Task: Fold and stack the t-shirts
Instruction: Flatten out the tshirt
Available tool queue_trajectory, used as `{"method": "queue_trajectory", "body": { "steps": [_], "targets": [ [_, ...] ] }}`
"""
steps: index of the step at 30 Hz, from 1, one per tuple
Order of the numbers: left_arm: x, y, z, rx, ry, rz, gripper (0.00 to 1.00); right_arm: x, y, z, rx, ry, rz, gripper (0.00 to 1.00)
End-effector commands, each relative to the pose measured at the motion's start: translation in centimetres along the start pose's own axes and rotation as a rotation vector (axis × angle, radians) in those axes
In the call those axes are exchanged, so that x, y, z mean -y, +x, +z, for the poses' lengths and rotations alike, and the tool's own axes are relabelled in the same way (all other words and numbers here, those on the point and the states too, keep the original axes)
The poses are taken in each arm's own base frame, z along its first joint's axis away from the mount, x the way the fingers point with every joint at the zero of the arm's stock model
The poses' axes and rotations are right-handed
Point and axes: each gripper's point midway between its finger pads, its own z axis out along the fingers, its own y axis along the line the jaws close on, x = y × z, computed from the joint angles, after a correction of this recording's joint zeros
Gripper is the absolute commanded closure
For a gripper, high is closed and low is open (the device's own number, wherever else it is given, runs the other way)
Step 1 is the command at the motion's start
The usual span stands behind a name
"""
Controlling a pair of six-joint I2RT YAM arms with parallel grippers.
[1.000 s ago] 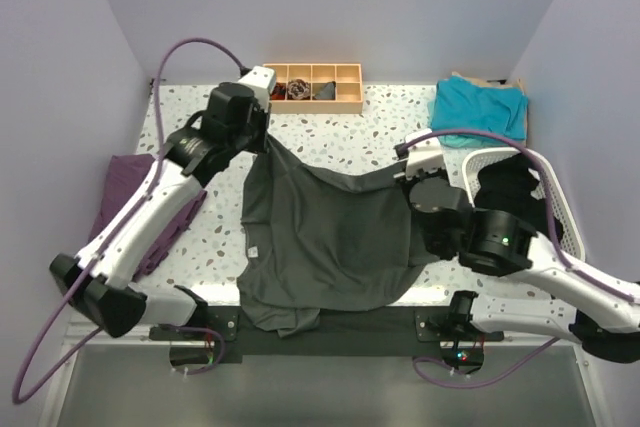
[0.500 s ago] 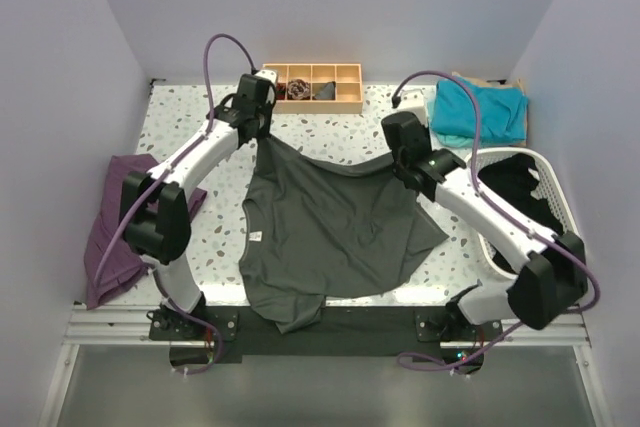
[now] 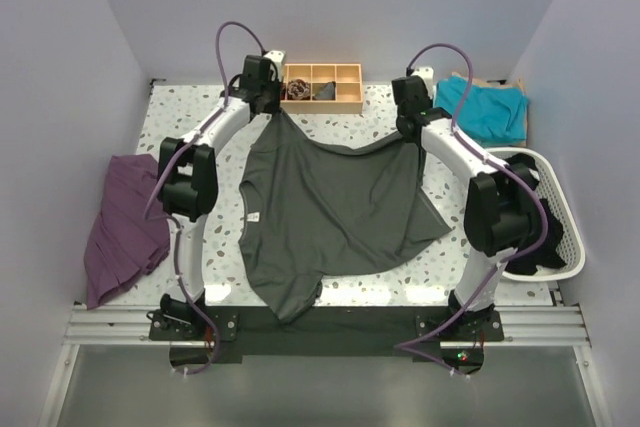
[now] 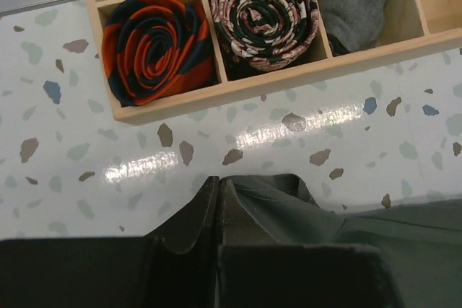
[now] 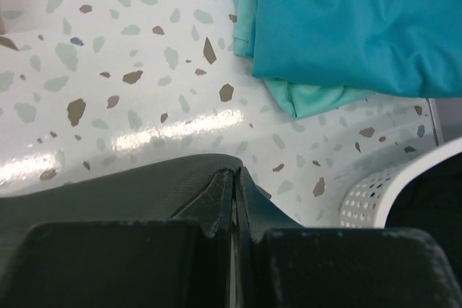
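The dark charcoal grey t-shirt [image 3: 330, 212] lies spread over the middle of the table, its near hem hanging past the front edge. My left gripper [image 3: 271, 111] is shut on its far left corner, and my right gripper [image 3: 413, 136] is shut on its far right corner. In the left wrist view the closed gripper [image 4: 218, 187] pinches the grey cloth [image 4: 317, 210] just short of the tray. In the right wrist view the shut gripper [image 5: 236, 178] holds a grey fold [image 5: 108, 192]. The teal t-shirt [image 3: 487, 107] [image 5: 346, 19] sits folded at the back right.
A wooden compartment tray [image 3: 345, 103] [image 4: 238, 84] with rolled ties stands at the back centre. A purple garment [image 3: 125, 222] lies at the left edge. A white perforated basket [image 3: 560, 247] [image 5: 375, 196] holding dark clothes sits at the right.
Both arms have stretched out toward the back of the table, carrying the grey shirt's far edge with them. The shirt now lies longer and flatter.
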Motion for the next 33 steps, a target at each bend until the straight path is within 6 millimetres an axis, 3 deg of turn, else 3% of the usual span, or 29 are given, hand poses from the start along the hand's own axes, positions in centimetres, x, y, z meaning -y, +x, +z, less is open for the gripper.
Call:
{"method": "queue_trajectory", "body": {
  "steps": [1, 4, 5, 6, 7, 8, 9, 11, 14, 15, 16, 17, 18, 19, 20, 21, 22, 23, 24, 26, 27, 28, 29, 30, 33],
  "targets": [
    [-0.1, -3.7, 2.0, 0.098, 0.085, -0.002, 1.0, 0.4, -3.2, 2.7, 0.049, 0.004, 0.114, 1.0],
    [-1.3, -4.2, 3.1, 0.129, 0.052, -0.006, 0.98, 0.8, -3.5, 5.0, 0.05, 0.033, 0.126, 0.98],
    [-1.8, -4.4, 3.3, 0.139, 0.033, -0.008, 0.84, 1.4, -3.5, 5.8, 0.037, 0.053, 0.128, 0.93],
    [-3.2, -4.9, 3.4, 0.156, -0.009, -0.007, 0.75, 1.7, -4.3, 6.5, 0.042, 0.069, 0.136, 0.78],
    [-3.6, -5.0, 3.5, 0.164, -0.023, -0.006, 0.69, 1.9, -4.6, 7.0, 0.047, 0.074, 0.139, 0.71],
    [-4.7, -5.4, 3.4, 0.176, -0.067, -0.009, 0.55, 2.5, -4.8, 7.5, 0.047, 0.077, 0.145, 0.65],
    [-6.6, -6.0, 3.0, 0.196, -0.145, -0.018, 0.48, 2.9, -5.8, 7.5, 0.063, 0.081, 0.156, 0.47],
    [-7.8, -7.2, 1.5, 0.224, -0.205, -0.014, 0.43, 3.5, -6.8, 7.3, 0.089, 0.084, 0.143, 0.23],
    [-8.7, -9.1, -2.2, 0.27, -0.272, -0.028, 0.4, 4.2, -8.4, 5.2, 0.114, 0.047, 0.14, 0.21],
    [-8.2, -8.0, -2.6, 0.244, -0.245, -0.036, 0.4, 3.4, -8.3, 4.5, 0.104, -0.016, 0.135, 0.21],
    [-7.4, -9.6, -5.3, 0.288, -0.206, -0.045, 0.39, 3.5, -8.2, 3.1, 0.087, -0.052, 0.152, 0.21],
    [-6.5, -9.4, -6.2, 0.286, -0.156, -0.055, 0.39, 3.0, -7.8, 2.3, 0.062, -0.094, 0.159, 0.21],
    [-4.4, -7.1, -6.3, 0.233, -0.051, -0.101, 0.36, 2.1, -6.8, 1.6, 0.02, -0.148, 0.172, 0.21],
    [-3.0, -7.8, -8.8, 0.262, 0.014, -0.126, 0.35, 1.4, -5.3, 0.6, -0.042, -0.204, 0.167, 0.21],
    [-1.4, -7.0, -9.5, 0.253, 0.064, -0.154, 0.32, 1.5, -5.2, -0.9, -0.047, -0.234, 0.188, 0.21],
    [0.7, -4.3, -9.3, 0.212, 0.157, -0.22, 0.32, 1.1, -2.8, -1.3, -0.105, -0.26, 0.198, 0.22],
    [2.1, -4.6, -11.3, 0.241, 0.219, -0.245, 0.32, 0.1, -1.6, -2.3, -0.137, -0.331, 0.196, 0.22],
    [3.9, -3.6, -11.9, 0.228, 0.277, -0.27, 0.32, 0.1, 0.1, -3.7, -0.159, -0.354, 0.189, 0.22],
    [5.8, -0.8, -11.8, 0.175, 0.354, -0.316, 0.3, -0.2, 1.1, -4.4, -0.178, -0.373, 0.19, 0.22],
    [8.8, 1.0, -13.5, 0.16, 0.412, -0.303, 0.29, -0.6, 3.3, -6.4, -0.209, -0.41, 0.19, 0.22],
    [9.1, 4.0, -13.6, 0.118, 0.383, -0.32, 0.28, -0.8, 4.1, -6.9, -0.225, -0.419, 0.198, 0.22],
    [9.8, 5.4, -13.8, 0.104, 0.386, -0.321, 0.28, -1.0, 4.7, -7.5, -0.234, -0.438, 0.2, 0.22],
    [10.7, 6.9, -13.9, 0.086, 0.399, -0.327, 0.28, -1.5, 6.7, -8.0, -0.279, -0.465, 0.186, 0.22],
    [11.4, 9.2, -14.1, 0.057, 0.435, -0.368, 0.28, -1.5, 6.9, -8.7, -0.272, -0.479, 0.191, 0.22],
    [12.3, 12.8, -14.3, -0.001, 0.477, -0.402, 0.28, -1.7, 9.7, -9.4, -0.313, -0.473, 0.167, 0.22]
  ]
}}
